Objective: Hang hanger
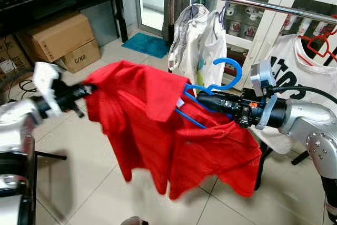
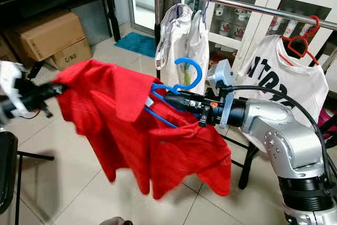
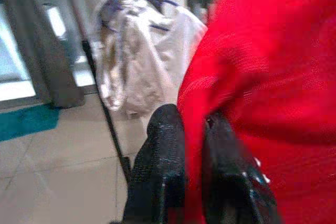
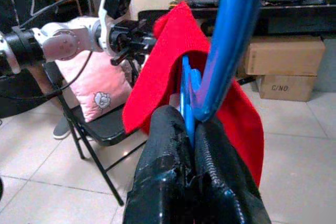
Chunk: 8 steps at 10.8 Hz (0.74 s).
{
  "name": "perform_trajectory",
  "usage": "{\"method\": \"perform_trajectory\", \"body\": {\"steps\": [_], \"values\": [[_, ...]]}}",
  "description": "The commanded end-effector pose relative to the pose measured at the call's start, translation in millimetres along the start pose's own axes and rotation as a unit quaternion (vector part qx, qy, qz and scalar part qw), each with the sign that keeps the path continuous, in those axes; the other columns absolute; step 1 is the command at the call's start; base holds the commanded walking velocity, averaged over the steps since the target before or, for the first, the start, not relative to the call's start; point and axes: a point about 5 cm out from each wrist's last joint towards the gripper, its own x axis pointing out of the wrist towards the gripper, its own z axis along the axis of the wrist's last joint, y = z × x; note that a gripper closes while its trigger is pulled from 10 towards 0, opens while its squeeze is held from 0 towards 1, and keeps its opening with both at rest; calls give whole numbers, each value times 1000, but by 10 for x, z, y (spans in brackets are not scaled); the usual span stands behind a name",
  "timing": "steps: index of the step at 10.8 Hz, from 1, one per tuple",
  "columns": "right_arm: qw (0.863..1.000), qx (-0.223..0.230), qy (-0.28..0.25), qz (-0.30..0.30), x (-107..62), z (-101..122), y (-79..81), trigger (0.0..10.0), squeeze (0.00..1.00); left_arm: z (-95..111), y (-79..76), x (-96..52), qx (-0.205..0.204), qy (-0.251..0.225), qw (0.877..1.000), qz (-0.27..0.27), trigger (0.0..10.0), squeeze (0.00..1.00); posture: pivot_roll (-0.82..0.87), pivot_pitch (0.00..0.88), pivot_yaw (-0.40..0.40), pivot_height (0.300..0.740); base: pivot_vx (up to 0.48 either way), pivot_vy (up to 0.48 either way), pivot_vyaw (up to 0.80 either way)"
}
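Getting that blue hanger [image 1: 224, 80] onto the metal rail [image 1: 247, 2] is the bit you're on, I'd say, and the hook is already pointing up, so mostly you need height and a clean gap. The hanger sits inside the red shirt [image 1: 168, 135], held out in the air in front of you, below the rail and not touching it. Your right tool [image 1: 202, 98] is clenched on the hanger's neck just under the hook, and the right wrist view shows the blue wire pinched tight between the fingers. Your left tool [image 1: 89, 89] is clamped on the far edge of the red shirt, stretching it out sideways.

If it were me I'd lift the hook above the rail first, then lower it on, aiming for the open stretch between the white garments [image 1: 197, 46] and the white printed tee [image 1: 295, 77] on its red hanger [image 1: 318, 43]. Keep the wrist level so the hook doesn't roll, and let the left side slacken before you drop it, otherwise the shirt may drag the hanger crooked
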Motion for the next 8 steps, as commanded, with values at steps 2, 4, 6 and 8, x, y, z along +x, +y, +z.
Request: {"method": "perform_trajectory", "body": {"steps": [2, 4, 6, 8], "values": [[997, -32, 20, -65, 44, 36, -111, 10000, 0, 86, -142, 198, 23, -2, 998, -52, 10000, 1000, -153, 0, 39, 740, 0, 0, 0], [990, -20, 26, -135, 93, -27, -232, 10000, 0, 203, -132, 288, 47, -26, 998, -38, 10000, 1000, -153, 0, 44, 740, 0, 0, 0], [991, -23, 29, -126, 178, -45, -175, 10000, 0, 367, -146, 400, 71, -40, 996, -45, 10000, 1000, -149, 0, 43, 740, 0, 0, 0], [990, -38, 43, -129, 252, -55, -161, 10000, 0, 489, -177, 524, 91, -39, 993, -67, 10000, 1000, -149, 0, 45, 740, 0, 0, 0]]}}
